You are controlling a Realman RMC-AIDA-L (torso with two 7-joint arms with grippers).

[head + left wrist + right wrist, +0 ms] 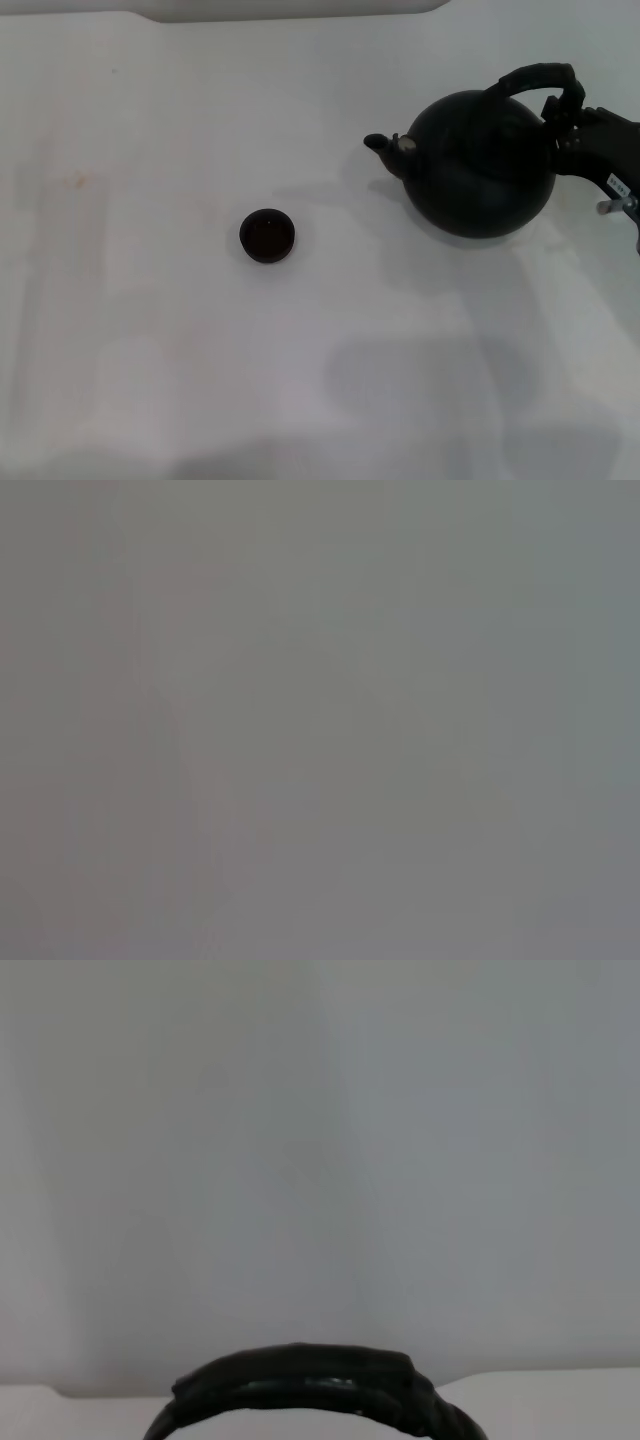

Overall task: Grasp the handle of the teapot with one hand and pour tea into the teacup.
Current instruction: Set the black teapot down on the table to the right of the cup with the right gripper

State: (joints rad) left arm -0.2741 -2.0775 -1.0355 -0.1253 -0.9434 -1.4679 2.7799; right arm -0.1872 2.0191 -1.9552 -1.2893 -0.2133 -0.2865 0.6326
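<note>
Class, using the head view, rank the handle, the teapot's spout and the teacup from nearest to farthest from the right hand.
1. The handle, at the right hand itself.
2. The spout, on the teapot's far side from the hand.
3. The teacup, out near the table's middle.

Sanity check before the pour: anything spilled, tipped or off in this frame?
No spill shows. The teapot is about level, spout toward the teacup, which stands upright and apart on the white table. The right gripper is at the handle. The left wrist view is blank grey.

Plain white table [150, 330], perhaps softly lit
</note>
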